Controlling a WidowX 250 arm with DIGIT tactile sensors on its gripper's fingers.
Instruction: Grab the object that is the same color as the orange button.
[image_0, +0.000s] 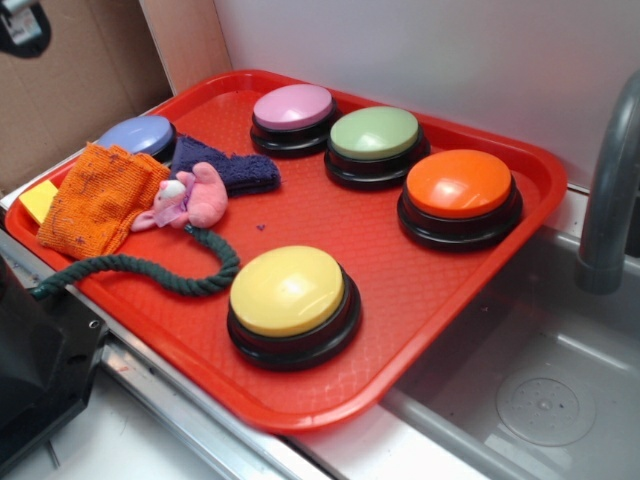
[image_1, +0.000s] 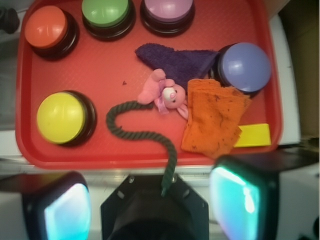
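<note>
A big tray (image_0: 520, 235) holds five buttons. The rag (image_0: 95, 200) lies at its left end, partly over the edge. A small toy animal (image_0: 185, 200) lies touching the rag's right side. Behind the toy lies a cloth (image_0: 230, 165). A rope (image_0: 170, 270) curls in front of the toy.

crumpled orange rag (image_0: 97, 200) on tray edge
</note>
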